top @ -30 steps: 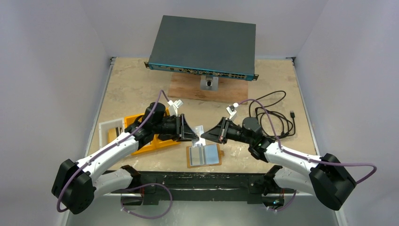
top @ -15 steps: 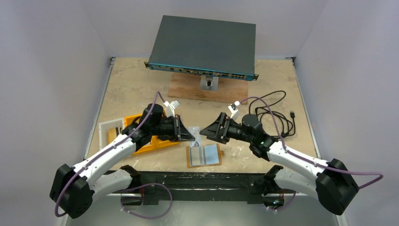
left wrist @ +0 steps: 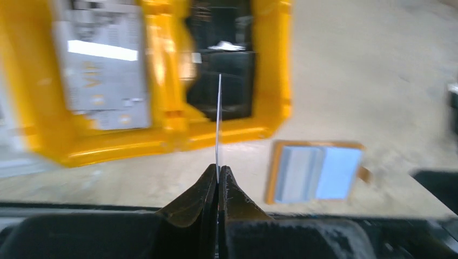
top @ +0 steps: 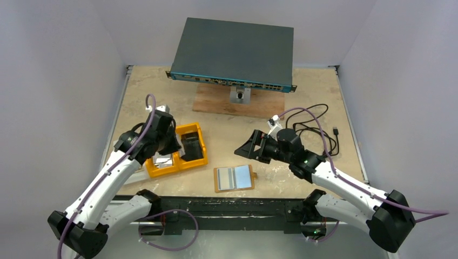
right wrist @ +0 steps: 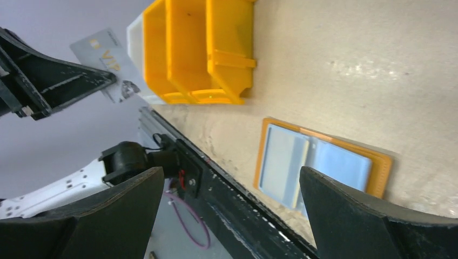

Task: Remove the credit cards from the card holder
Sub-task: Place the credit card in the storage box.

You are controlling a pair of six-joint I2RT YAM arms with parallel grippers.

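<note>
The card holder (top: 234,178) lies open and flat on the table near the front edge, tan-rimmed, with pale grey-blue panels showing inside; it also shows in the wrist views (left wrist: 318,172) (right wrist: 318,167). My left gripper (left wrist: 219,170) is shut on a thin grey credit card (left wrist: 219,118), seen edge-on here and with its face showing in the right wrist view (right wrist: 102,56). It hovers over the yellow tray (top: 189,165). Another grey card (left wrist: 102,75) lies in the tray's left compartment. My right gripper (right wrist: 231,171) stands open and empty, above and just right of the card holder.
A dark network switch (top: 232,54) sits on a wooden block (top: 216,103) at the back. A coiled black cable (top: 316,132) lies at the right. A white bin (right wrist: 135,32) adjoins the yellow tray (right wrist: 227,59). The table's front rail runs just below the card holder.
The grippers met over the middle with a card between them. The right gripper opened and let go; the left arm swung left with the card to above the yellow tray.
</note>
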